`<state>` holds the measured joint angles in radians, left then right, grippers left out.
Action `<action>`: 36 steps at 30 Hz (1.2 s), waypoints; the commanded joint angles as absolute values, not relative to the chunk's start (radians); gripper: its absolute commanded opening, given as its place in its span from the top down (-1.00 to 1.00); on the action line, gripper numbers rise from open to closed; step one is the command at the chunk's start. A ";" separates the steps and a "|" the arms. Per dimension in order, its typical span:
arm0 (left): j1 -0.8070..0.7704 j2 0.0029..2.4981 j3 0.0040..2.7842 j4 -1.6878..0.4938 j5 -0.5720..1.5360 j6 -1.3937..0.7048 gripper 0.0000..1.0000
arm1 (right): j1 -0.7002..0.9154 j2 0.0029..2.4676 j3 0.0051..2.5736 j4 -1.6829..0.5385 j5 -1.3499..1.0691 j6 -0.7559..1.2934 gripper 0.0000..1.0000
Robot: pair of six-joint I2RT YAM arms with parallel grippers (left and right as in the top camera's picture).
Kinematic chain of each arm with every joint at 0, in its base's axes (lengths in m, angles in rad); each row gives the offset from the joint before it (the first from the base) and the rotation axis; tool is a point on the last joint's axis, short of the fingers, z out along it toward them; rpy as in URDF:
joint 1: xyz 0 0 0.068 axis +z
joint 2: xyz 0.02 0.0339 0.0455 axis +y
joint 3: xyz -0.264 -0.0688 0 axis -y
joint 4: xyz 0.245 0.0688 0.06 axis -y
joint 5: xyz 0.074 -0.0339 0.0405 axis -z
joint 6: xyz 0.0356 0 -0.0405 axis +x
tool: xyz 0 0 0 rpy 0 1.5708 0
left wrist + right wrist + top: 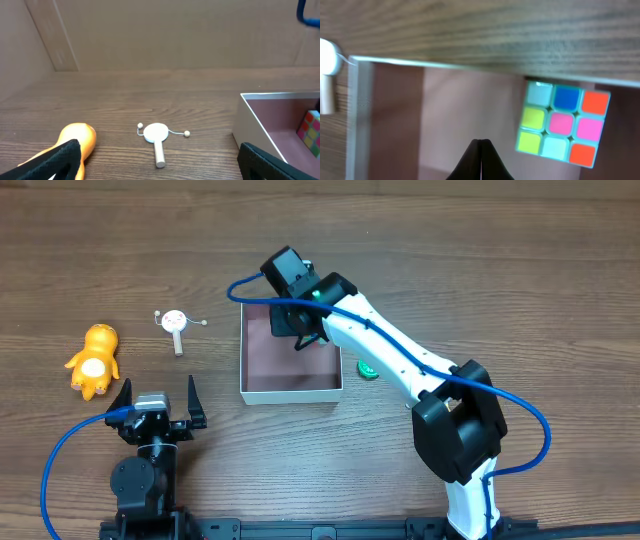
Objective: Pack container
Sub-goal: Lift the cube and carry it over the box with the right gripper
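**Operator:** Where was everything, biggest first?

**Spotter:** Taking 12 o'clock as the far edge in your overhead view, the wooden table [520, 250] filled the frame. Your right arm [400, 360] reached from 5 o'clock up towards the middle. The container [290, 393] sat near the centre of the table, mauve floor up and white walls upright.

**Operator:** And my grippers?

**Spotter:** Your right gripper [481, 145] hung over the container's 12 o'clock half. Its fingers were pressed together to a point, with nothing between them. Your left gripper [158, 395] sat at 8 o'clock from the container, well apart from it. Its fingers were spread wide and it held nothing.

**Operator:** The smaller pieces?

**Spotter:** An orange toy figure [95, 360] lay at 9 o'clock, well apart from the container. A colour cube [562, 122] rested inside the container, close against one wall. A white paddle toy [175, 322] with two beads on strings lay between the figure and the container. A small green thing [367, 369] sat just beside the container's 3 o'clock wall. Your arm partly hid it, so I couldn't tell what it was.
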<state>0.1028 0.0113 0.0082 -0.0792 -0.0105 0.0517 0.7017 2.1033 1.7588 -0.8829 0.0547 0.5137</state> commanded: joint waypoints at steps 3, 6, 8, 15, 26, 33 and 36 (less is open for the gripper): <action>0.104 0.005 0.005 -0.078 0.004 0.045 -1.00 | 0.706 2.093 1.694 -0.805 0.052 0.527 0.92; 0.104 0.005 0.005 -0.078 0.004 0.045 -1.00 | 0.706 2.096 1.693 -0.802 0.105 0.528 0.92; 0.104 0.005 0.005 -0.078 0.004 0.045 -1.00 | 0.706 2.118 1.693 -0.807 0.115 0.528 0.92; 0.104 0.005 0.005 -0.078 0.004 0.045 -1.00 | 0.706 2.170 1.693 -0.816 0.138 0.527 0.92; 0.104 0.005 0.005 -0.078 0.004 0.045 -1.00 | 0.704 2.170 1.694 -0.787 0.167 0.527 0.92; 0.104 0.005 0.005 -0.078 0.004 0.045 -1.00 | 0.704 2.170 1.694 -0.765 0.225 0.528 0.92; 0.104 0.005 0.005 -0.078 0.004 0.045 -1.00 | 0.704 2.170 1.693 -0.765 0.246 0.531 0.92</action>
